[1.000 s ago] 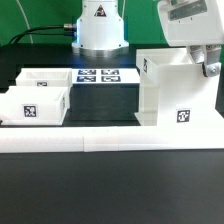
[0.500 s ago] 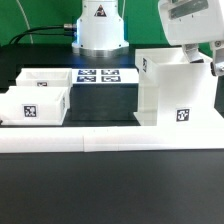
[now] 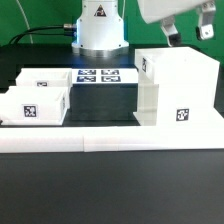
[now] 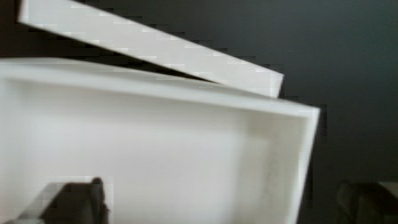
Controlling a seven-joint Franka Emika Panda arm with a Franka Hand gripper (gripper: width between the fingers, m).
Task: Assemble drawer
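The drawer's large white case (image 3: 180, 90) stands upright on the exterior view's right, with a tag on its front. Two small white trays (image 3: 35, 100) sit one behind the other on the left, each tagged. My gripper (image 3: 190, 35) hangs open and empty above the case's top, clear of it. In the wrist view the case (image 4: 160, 150) fills the picture from above. Its rim lies between my two dark fingers (image 4: 75, 200), with the gripper (image 4: 217, 205) spread wide over it.
The marker board (image 3: 105, 75) lies flat to the right of the back tray, in front of the arm's base (image 3: 98, 25). A long low white border rail (image 3: 110, 140) runs along the front. It also shows in the wrist view (image 4: 160, 45), beyond the case.
My gripper has lifted from the case's right top edge and moved up and to the exterior view's left. The case and trays have stayed put.
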